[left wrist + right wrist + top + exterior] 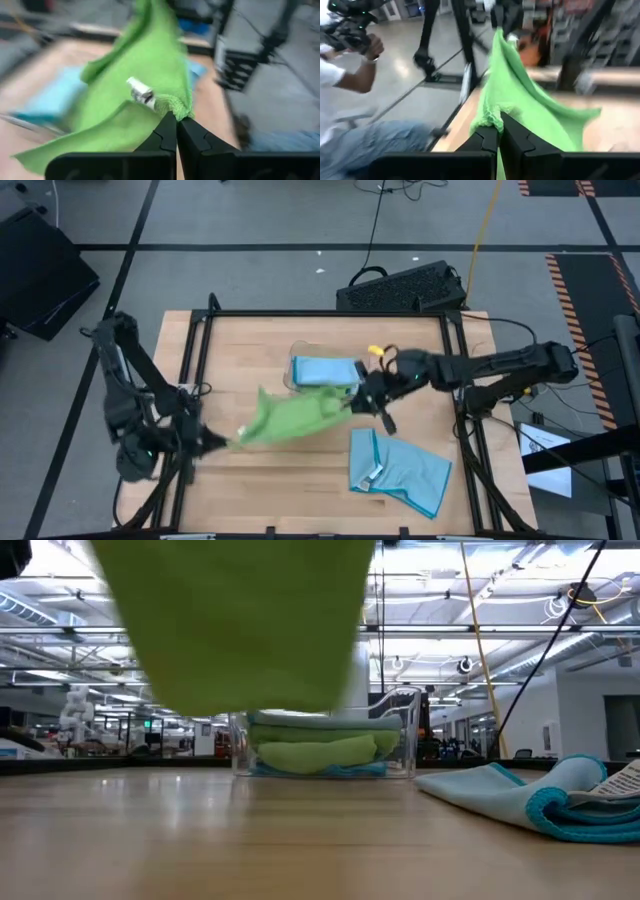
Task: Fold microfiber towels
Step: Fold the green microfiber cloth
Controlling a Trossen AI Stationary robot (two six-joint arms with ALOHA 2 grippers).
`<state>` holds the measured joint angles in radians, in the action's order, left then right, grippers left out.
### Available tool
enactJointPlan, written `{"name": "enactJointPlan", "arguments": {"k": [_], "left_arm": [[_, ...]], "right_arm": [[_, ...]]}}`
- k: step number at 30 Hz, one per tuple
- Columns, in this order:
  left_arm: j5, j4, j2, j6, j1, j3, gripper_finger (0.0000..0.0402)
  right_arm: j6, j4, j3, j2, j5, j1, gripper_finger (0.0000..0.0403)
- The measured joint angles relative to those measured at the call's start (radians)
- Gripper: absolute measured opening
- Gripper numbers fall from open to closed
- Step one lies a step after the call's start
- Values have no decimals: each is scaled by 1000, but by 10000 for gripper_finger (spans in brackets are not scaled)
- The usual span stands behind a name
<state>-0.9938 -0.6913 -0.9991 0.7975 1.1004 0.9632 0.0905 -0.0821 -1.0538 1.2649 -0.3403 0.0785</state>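
Note:
A lime green microfiber towel (290, 418) hangs in the air over the middle of the table, stretched between my two grippers. My left gripper (212, 443) is shut on its end toward the table's left, my right gripper (352, 402) on its end toward the right. In the low view the green towel (240, 620) hangs clear of the tabletop. A light blue towel (400, 470) lies rumpled on the table at the near right, a white tag on it. A clear plastic tray (292, 370) behind the green towel holds folded towels, a blue one (325, 370) on top. My left gripper pinches a bunched corner of the green towel (176, 106) between its two fingertips, right beside the white tag (141, 93). The cloth runs away from the fingers, lifted clear of the table. My right gripper pinches a gathered corner of the green towel (492, 117) between its two fingertips. The fingers point about level toward the table's left. The cloth spreads away from them and sags, clear of the table.
A black frame rail (330, 312) borders the wooden tabletop. A black case (400, 285) lies on the floor beyond the far edge. In the right wrist view a person (345, 80) sits beyond the table's near side. Bare wood (280, 480) shows at the near left.

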Motion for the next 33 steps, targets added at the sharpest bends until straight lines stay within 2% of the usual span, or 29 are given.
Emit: {"name": "enactJointPlan", "arguments": {"k": [4, 7, 10, 13, 18, 25, 29, 33], "left_arm": [[119, 158, -103, 121, 25, -104, 4], [193, 307, -187, 197, 50, -148, 3], [223, 390, -274, 263, 67, -183, 6], [234, 440, -345, 346, 79, -185, 3], [248, 533, -441, 414, 80, -185, 8], [270, 697, -526, 396, 78, -185, 5], [315, 788, -573, 351, 78, -185, 8], [340, 869, -607, 233, 77, -185, 3]], "right_arm": [[135, -62, 176, 17, -1, 89, 0], [236, -204, 316, 39, 0, 155, 0], [330, -402, 428, 67, 11, 211, 0], [397, -520, 501, 111, 73, 256, 0], [499, -535, 524, 201, 129, 300, 0], [563, -576, 522, 289, 138, 356, 0], [589, -585, 522, 311, 129, 404, 0], [536, -587, 522, 320, 115, 421, 4]]}}
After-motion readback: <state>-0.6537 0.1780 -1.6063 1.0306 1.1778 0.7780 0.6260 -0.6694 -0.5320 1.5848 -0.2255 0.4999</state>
